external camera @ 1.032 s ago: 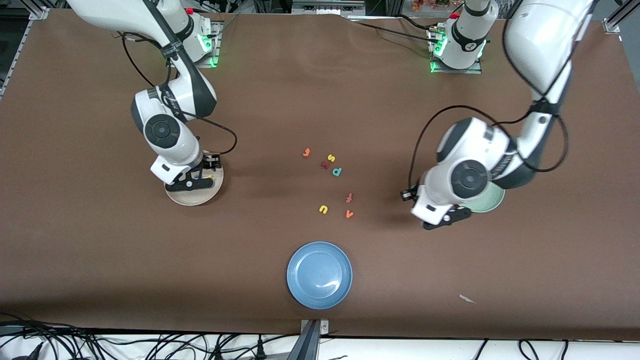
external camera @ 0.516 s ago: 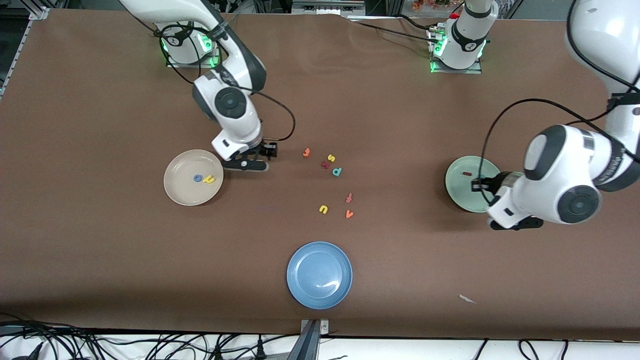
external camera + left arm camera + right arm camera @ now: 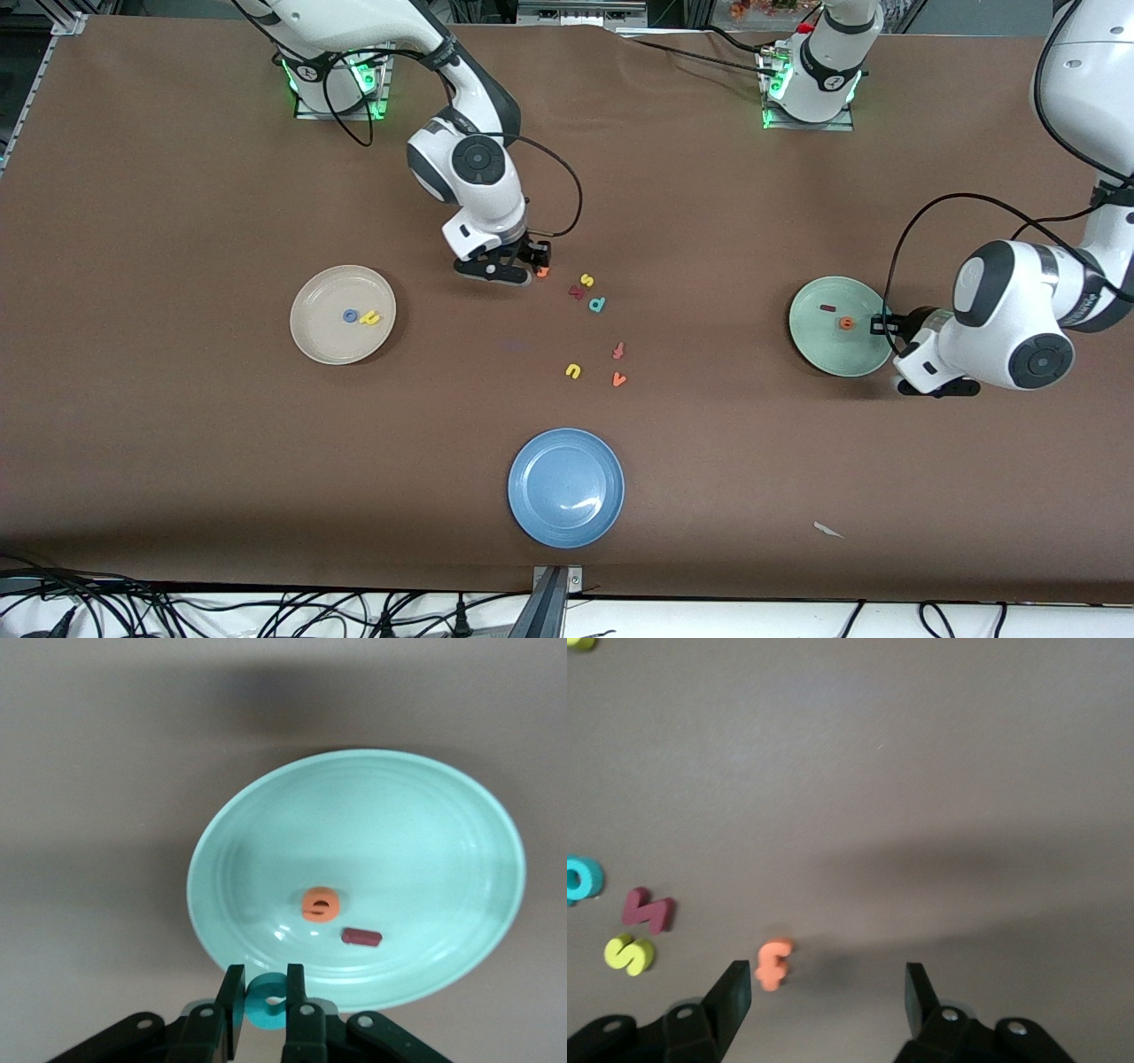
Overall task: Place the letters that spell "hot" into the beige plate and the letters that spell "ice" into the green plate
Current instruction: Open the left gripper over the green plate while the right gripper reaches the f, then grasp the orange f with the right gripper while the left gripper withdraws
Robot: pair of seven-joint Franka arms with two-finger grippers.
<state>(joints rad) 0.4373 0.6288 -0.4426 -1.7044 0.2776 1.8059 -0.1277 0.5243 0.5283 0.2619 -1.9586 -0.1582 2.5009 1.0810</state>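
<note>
The beige plate (image 3: pixel 321 341) holds the blue "o" (image 3: pixel 351 315) and the yellow "h" (image 3: pixel 370 317). On the green plate (image 3: pixel 819 350) (image 3: pixel 425 842) lie the dark red "i" (image 3: pixel 827 308) (image 3: pixel 361 937) and the orange "e" (image 3: pixel 848 323) (image 3: pixel 320 904). My left gripper (image 3: pixel 881 326) (image 3: pixel 266 997) hangs at that plate's rim, shut on the teal "c" (image 3: pixel 264 1003). My right gripper (image 3: pixel 534 263) (image 3: pixel 828 988) is open and low over the orange "t" (image 3: pixel 542 271) (image 3: pixel 772 963), which lies between its fingers, close to one finger (image 3: pixel 733 988).
Loose letters lie mid-table: a yellow "s" (image 3: pixel 586 280), a dark red letter (image 3: pixel 577 291), a teal "p" (image 3: pixel 597 304), a red-orange "f" (image 3: pixel 618 350), a yellow arch (image 3: pixel 573 370), an orange "v" (image 3: pixel 618 379). A blue plate (image 3: pixel 566 487) sits nearer the camera.
My right arm swung from the beige plate across to the orange "t". My left arm pulled back off the green plate to its rim, uncovering the "i" and the "e".
</note>
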